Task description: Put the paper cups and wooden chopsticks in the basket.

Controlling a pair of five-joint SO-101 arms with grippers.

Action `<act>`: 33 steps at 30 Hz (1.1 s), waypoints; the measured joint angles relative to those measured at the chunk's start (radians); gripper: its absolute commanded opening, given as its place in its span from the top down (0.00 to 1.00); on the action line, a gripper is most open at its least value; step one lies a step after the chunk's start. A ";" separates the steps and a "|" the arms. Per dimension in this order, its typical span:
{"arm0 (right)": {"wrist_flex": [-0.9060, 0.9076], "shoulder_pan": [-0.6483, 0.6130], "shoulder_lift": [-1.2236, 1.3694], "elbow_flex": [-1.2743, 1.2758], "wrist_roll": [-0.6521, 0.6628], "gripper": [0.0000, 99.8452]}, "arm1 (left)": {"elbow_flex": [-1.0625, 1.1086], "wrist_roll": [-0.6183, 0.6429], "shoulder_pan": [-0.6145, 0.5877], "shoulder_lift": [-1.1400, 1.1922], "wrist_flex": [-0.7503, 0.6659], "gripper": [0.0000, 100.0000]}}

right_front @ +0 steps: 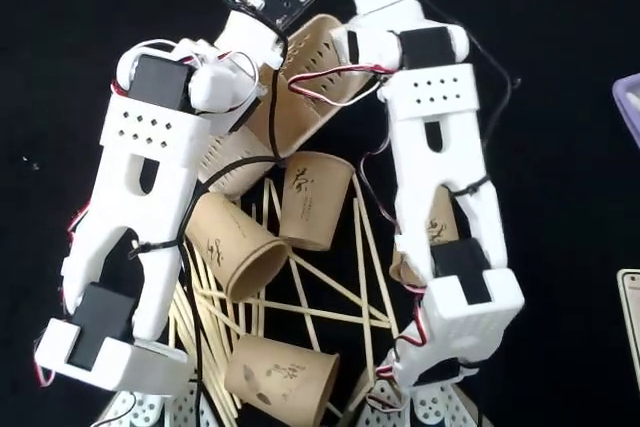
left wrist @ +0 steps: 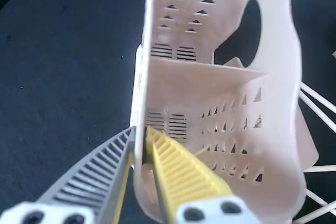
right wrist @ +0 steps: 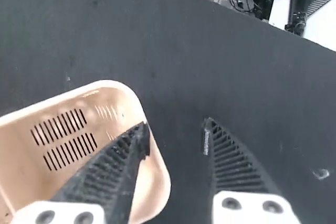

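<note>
A black surface (right_front: 560, 197) carries everything. The beige basket (right_front: 295, 122) lies tipped at the far end between the two arms. The left gripper (left wrist: 140, 132) is pinching its slotted wall, while the right gripper (right wrist: 176, 127) is spread at the rim, gripping nothing. The paper cups (right_front: 315, 202) and wooden chopsticks (right_front: 360, 267) lie outside the basket, back toward the arm bases, most sticks pointing lengthwise. The free right arm looks better placed to fetch them.

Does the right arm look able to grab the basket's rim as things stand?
Probably yes: the right tool is open and seems to straddle the basket at its corner rim, one side over the inside, the other outside, with nothing else between them.
</note>
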 measured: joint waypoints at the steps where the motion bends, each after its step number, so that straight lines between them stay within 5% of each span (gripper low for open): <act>1: -0.012 0.000 0.006 -0.002 0.000 0.83 | 0.000 0.000 0.002 0.000 0.000 0.97; 7: -0.049 -0.003 0.063 -0.031 0.000 0.99 | -0.002 0.000 0.003 0.000 -0.009 0.97; 21: 0.063 -0.002 0.063 -0.028 0.035 0.82 | -0.002 0.000 0.018 0.000 -0.003 0.97; 29: 0.150 0.006 0.060 -0.029 0.091 0.81 | -0.002 -0.002 0.017 0.000 -0.002 0.97; 33: 0.127 0.006 0.081 -0.029 0.092 0.99 | -0.002 0.000 0.015 0.000 0.000 0.97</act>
